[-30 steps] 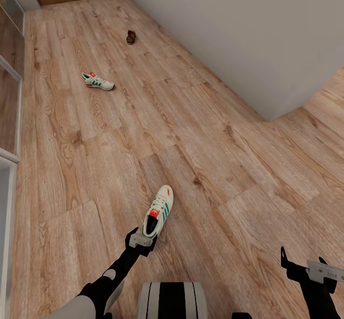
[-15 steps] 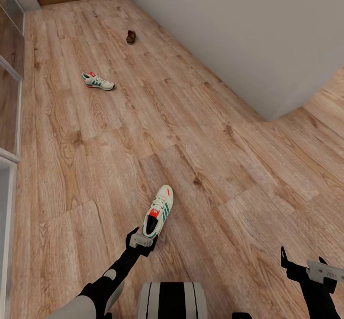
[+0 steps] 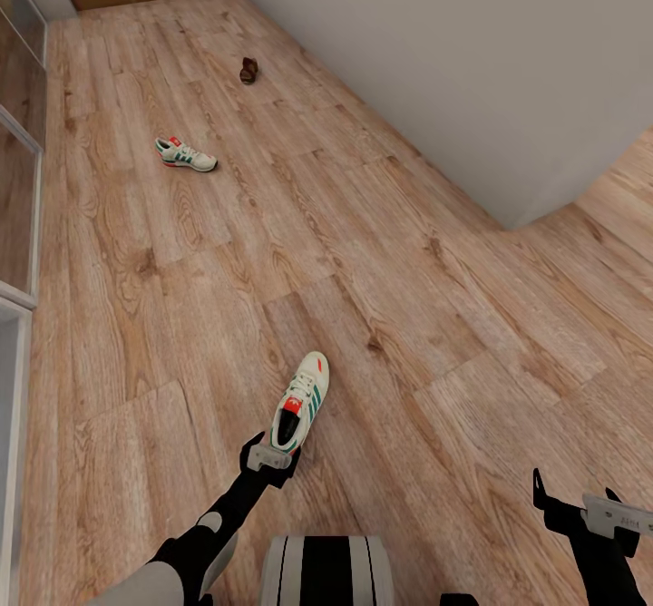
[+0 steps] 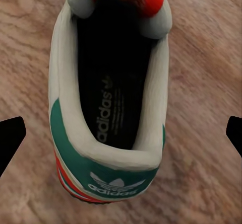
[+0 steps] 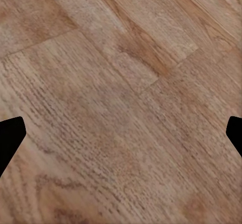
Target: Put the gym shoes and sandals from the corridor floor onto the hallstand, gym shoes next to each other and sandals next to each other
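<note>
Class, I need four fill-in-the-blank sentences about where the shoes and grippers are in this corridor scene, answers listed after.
1. The left gripper hovers at the ____ end of the nearer gym shoe.
2. Its jaws are ____.
3. The farther gym shoe lies on the ____.
4. Beyond it lies a brown ____.

Answers: heel; open; floor; sandal

Cream sneaker (image 4: 108, 108) — green stripes, orange-red tongue, black lining; dark brown sandal (image 3: 248, 70) — warm brown wood-grain floor (image 3: 381, 252).
</note>
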